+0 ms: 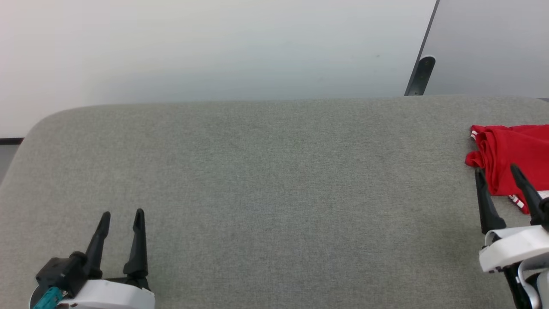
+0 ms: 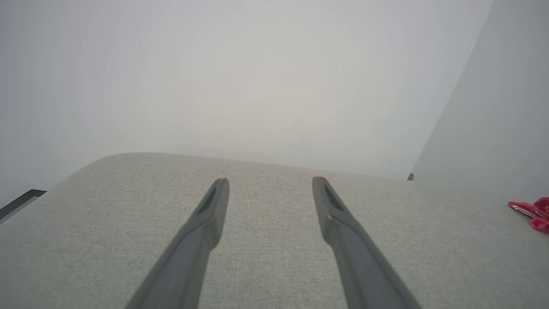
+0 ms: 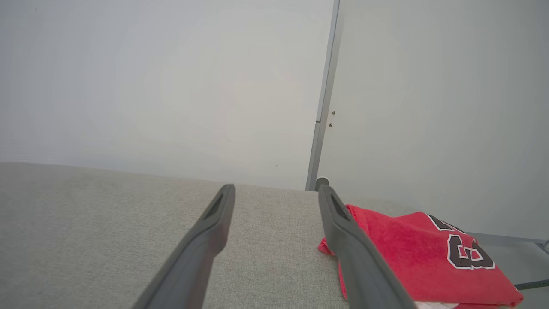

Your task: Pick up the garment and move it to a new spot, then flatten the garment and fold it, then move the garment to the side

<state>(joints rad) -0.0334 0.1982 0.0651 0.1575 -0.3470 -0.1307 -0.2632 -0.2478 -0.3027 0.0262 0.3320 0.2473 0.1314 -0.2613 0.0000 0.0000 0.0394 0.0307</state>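
The garment (image 1: 514, 154) lies at the far right side of the table (image 1: 274, 193). It is a soft red heap, folded over itself, with fat rolled folds on its left edge. A bit of red and white striped trim peeks out at the near edge. In the right wrist view the garment (image 3: 411, 253) looks fuzzy, and a black number (image 3: 467, 253) with a white outline shows on top.

The table has a grey woven cover that looks rough and flat. Its far left corner is round.

The right gripper (image 1: 496, 168) is just at the near left side of the garment. Its two long dark fingers are spread wide, with nothing between them. In the right wrist view, one finger (image 3: 356, 257) crosses in front of the red cloth; it is hard to tell if it touches.

The left gripper (image 1: 121, 216) is well apart from the garment, above the bare cover at the near left. Its thin, pointed fingers are spread wide too and hold nothing. Its wrist view shows the garment (image 2: 534, 212) as a small red bump far to the right.

Behind the table stands a smooth pale wall (image 1: 214, 43).
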